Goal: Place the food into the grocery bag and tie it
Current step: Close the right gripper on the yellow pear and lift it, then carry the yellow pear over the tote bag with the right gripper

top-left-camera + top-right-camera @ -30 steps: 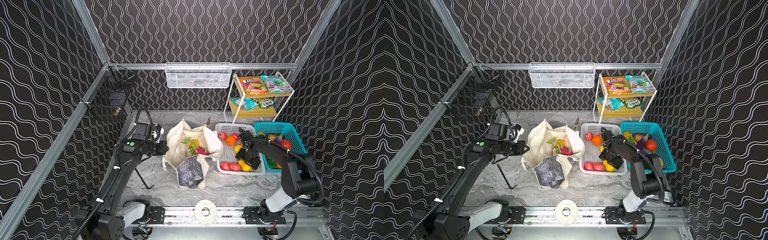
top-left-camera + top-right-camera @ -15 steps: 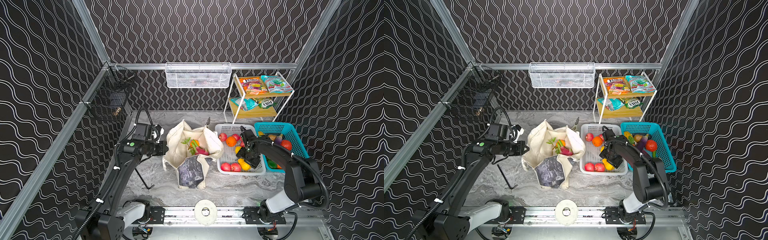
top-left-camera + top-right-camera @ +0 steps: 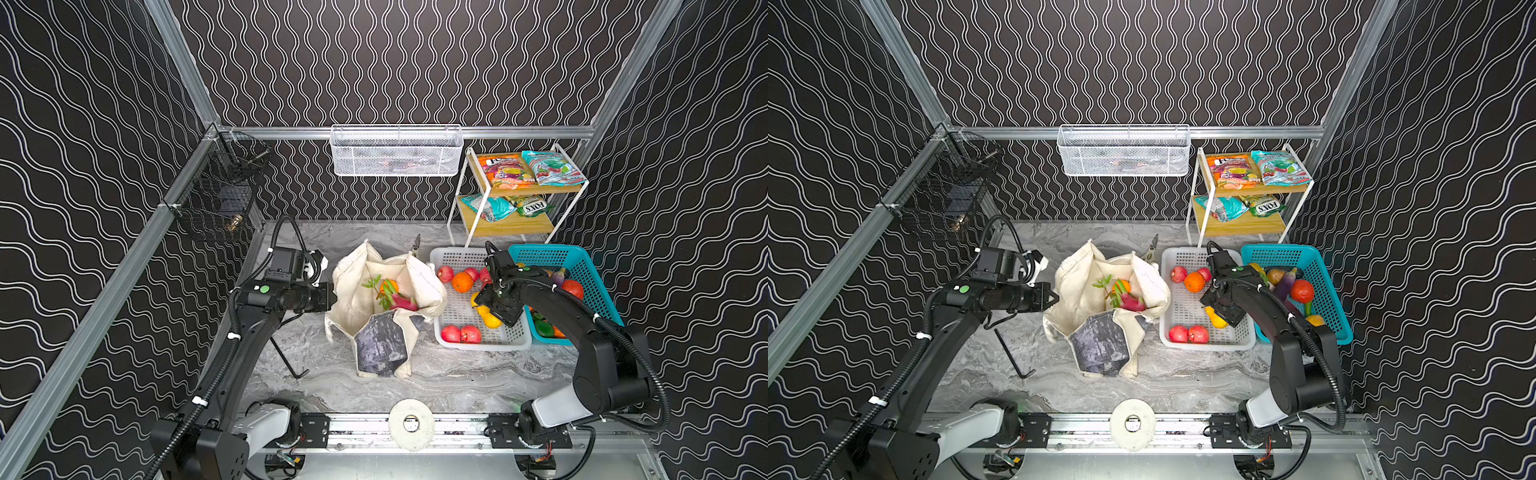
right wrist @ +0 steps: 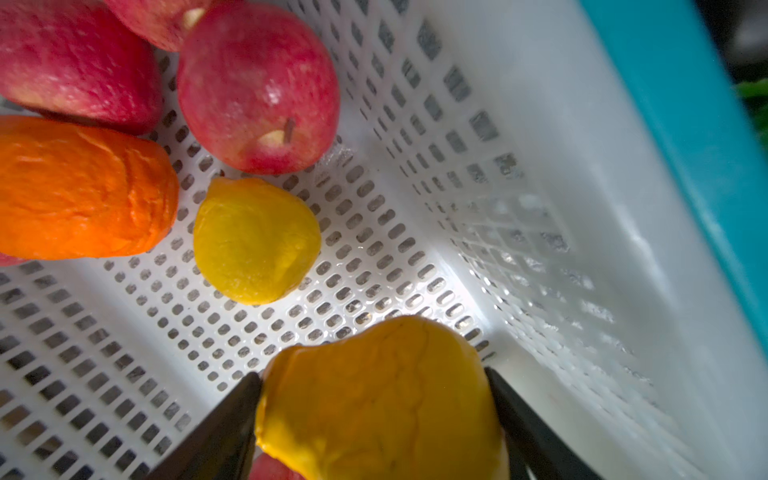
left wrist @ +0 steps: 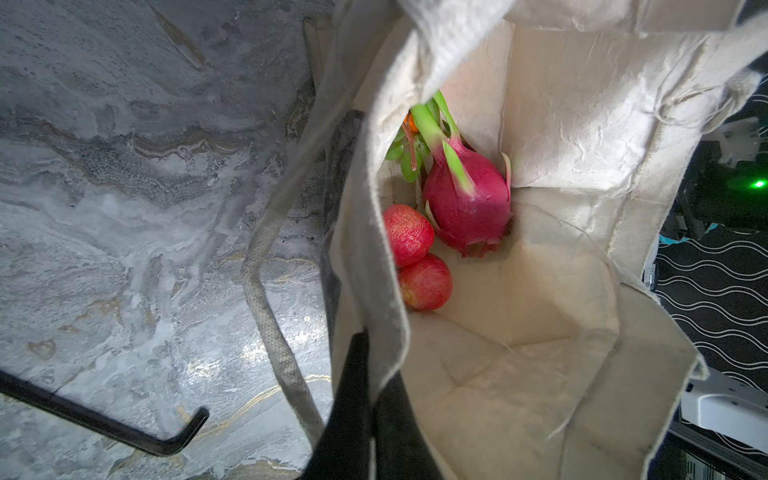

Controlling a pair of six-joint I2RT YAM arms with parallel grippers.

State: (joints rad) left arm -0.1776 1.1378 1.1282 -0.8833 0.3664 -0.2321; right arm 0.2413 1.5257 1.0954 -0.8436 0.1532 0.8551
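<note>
Right wrist: right hand (image 4: 372,374) grips large yellow fruit (image 4: 382,415) by its sides.
Risk: round fruit may slip on lift, missing grocery bag (image 3: 353,286); left hand (image 3: 331,296) clamps bag rim.

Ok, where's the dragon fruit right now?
The dragon fruit lies inside the open grocery bag at mid-table, beside two red apples; in both top views the white basket stands right of the bag.

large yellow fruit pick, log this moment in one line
left tool: shut on grocery bag rim | right tool: shut on large yellow fruit in white basket | phase: grasp
</note>
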